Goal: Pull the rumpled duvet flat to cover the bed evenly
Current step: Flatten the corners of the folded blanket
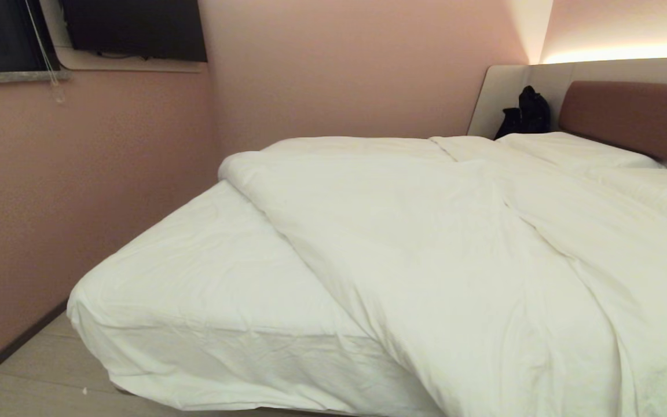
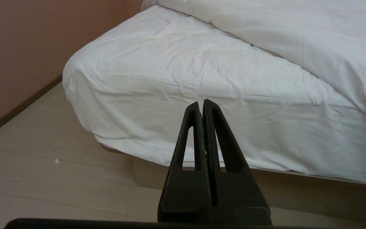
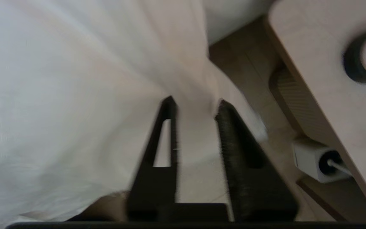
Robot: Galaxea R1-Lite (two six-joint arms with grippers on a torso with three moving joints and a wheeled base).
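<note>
The duvet (image 1: 461, 260) lies diagonally across the bed (image 1: 194, 289), bunched toward the headboard side and hanging over the near edge, leaving the bed's left corner bare. In the right wrist view a fold of duvet (image 3: 75, 95) runs between the spread fingers of the right end effector (image 3: 195, 105); whether the pads actually touch the cloth is blurred. The left end effector (image 2: 201, 103) is pressed together, empty, pointing at the mattress side, apart from the duvet. Neither arm shows in the head view. Beside the bed stand a pale wooden surface (image 3: 322, 95) and a white plug (image 3: 313, 159). A black bag (image 1: 526, 113) sits by the headboard (image 1: 634, 116); walls are pink.
</note>
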